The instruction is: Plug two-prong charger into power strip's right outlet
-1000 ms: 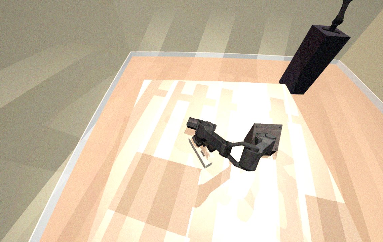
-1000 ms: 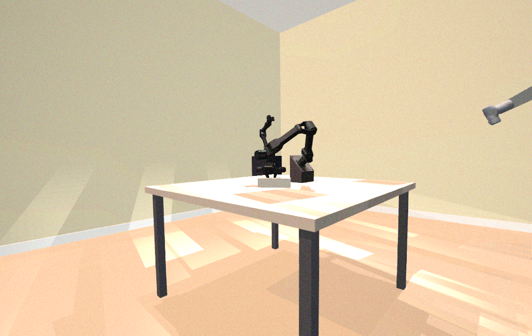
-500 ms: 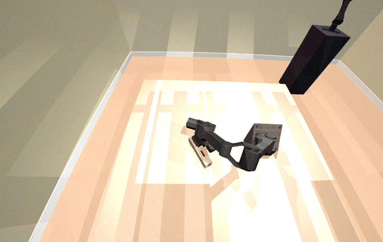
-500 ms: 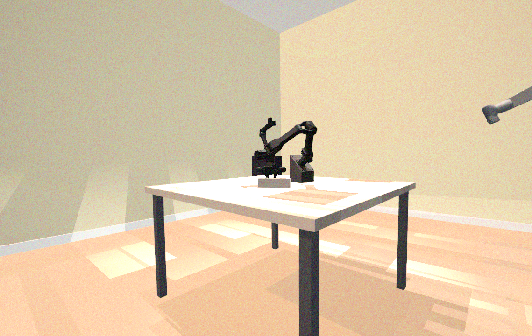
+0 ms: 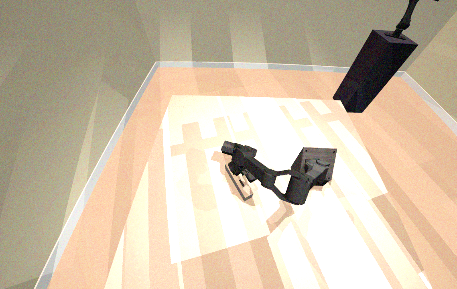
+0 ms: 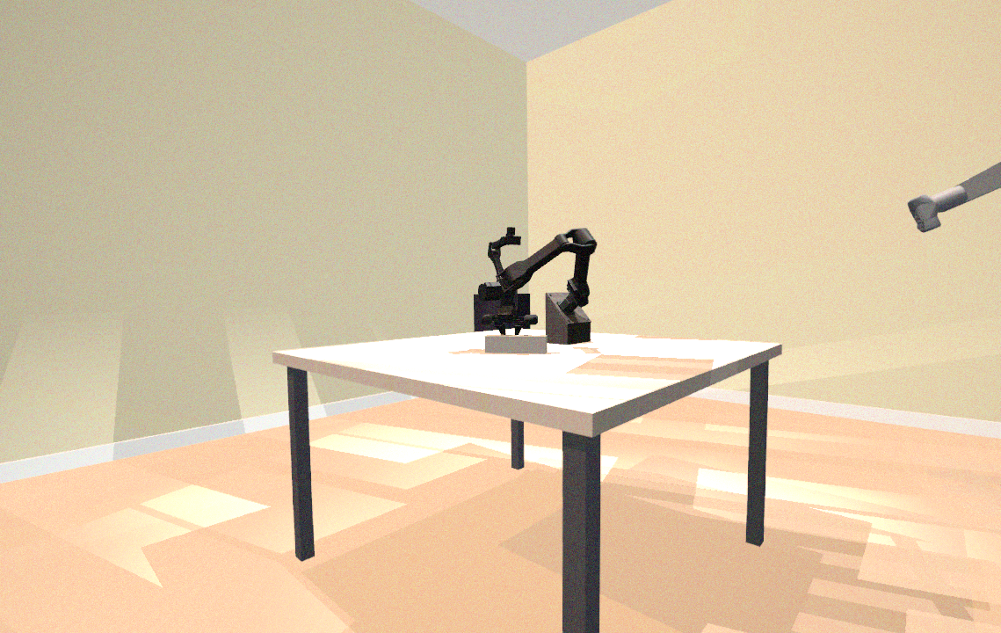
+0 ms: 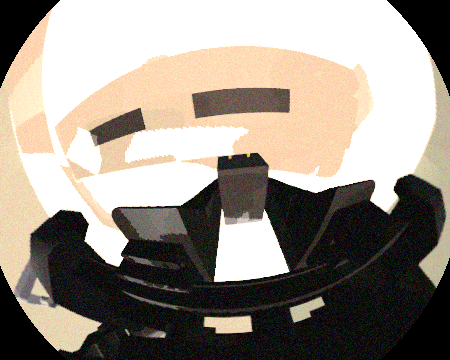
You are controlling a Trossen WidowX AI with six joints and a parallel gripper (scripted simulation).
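Observation:
My gripper is shut on the dark, box-shaped charger, upright between the fingers in the wrist view. Only short stubs of its two gold prongs show past its far edge. The rest of them is hidden; I cannot tell whether they are in an outlet. The pale power strip lies on the table directly below the gripper. Beyond the charger, the wrist view shows a long dark rectangle and a shorter one to the left. The strip's outlines there are washed out by glare.
The strip lies on a white table. My arm's wedge-shaped base stands behind the gripper, to the right. A black pedestal with another arm stands beyond the table. A grey arm stands at the far right.

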